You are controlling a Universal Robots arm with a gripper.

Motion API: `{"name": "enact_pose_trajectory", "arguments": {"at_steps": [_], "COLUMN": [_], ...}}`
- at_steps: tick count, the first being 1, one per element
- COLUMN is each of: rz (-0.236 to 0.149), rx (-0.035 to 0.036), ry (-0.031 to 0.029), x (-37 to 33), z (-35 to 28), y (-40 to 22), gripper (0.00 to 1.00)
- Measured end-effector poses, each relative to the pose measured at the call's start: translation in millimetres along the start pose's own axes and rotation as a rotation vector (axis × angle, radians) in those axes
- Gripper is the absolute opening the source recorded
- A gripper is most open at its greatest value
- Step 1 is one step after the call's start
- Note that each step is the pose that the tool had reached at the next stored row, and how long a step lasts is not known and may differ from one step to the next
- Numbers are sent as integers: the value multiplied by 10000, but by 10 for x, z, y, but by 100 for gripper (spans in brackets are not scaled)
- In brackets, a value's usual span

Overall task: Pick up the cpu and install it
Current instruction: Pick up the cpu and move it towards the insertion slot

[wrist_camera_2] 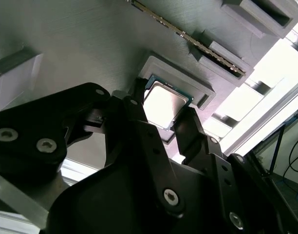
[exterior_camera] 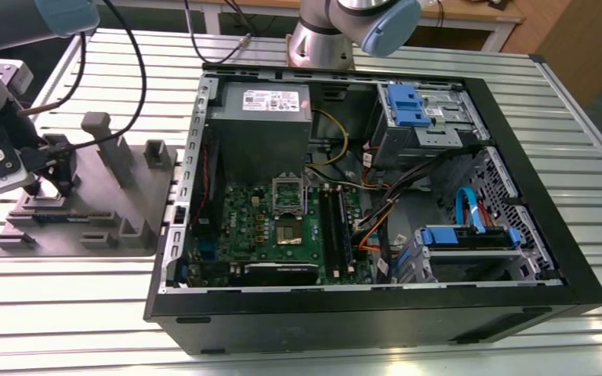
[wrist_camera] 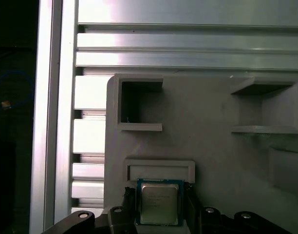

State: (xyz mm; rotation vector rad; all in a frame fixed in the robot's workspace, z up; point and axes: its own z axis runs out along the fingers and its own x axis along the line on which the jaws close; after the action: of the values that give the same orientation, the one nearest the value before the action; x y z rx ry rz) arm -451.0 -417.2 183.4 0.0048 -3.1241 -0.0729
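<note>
Gripper (wrist_camera: 159, 197) astride the cpu (wrist_camera: 159, 207) in its grey fixture pocket (wrist_camera: 161, 165)

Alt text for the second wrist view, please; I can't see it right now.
The black gripper sits low over the cpu, a silvery square chip lying in its raised pocket on the grey fixture. Bright metal table slats show beyond the fixture's edge.

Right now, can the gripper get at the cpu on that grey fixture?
Probably yes. The gripper sits right over the cpu in its pocket on the grey fixture, and both wrist views show nothing lying on top of it or across it.
</note>
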Motion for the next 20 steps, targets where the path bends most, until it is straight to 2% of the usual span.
{"name": "enact_pose_trajectory", "arguments": {"at_steps": [6, 9, 13, 20], "rz": [0, 0, 0, 0], "rx": [0, 0, 0, -4], "ry": [0, 0, 0, -1], "x": [0, 0, 0, 2], "z": [-7, -7, -15, -98], "y": [0, 0, 1, 5], "gripper": [52, 47, 47, 47]}}
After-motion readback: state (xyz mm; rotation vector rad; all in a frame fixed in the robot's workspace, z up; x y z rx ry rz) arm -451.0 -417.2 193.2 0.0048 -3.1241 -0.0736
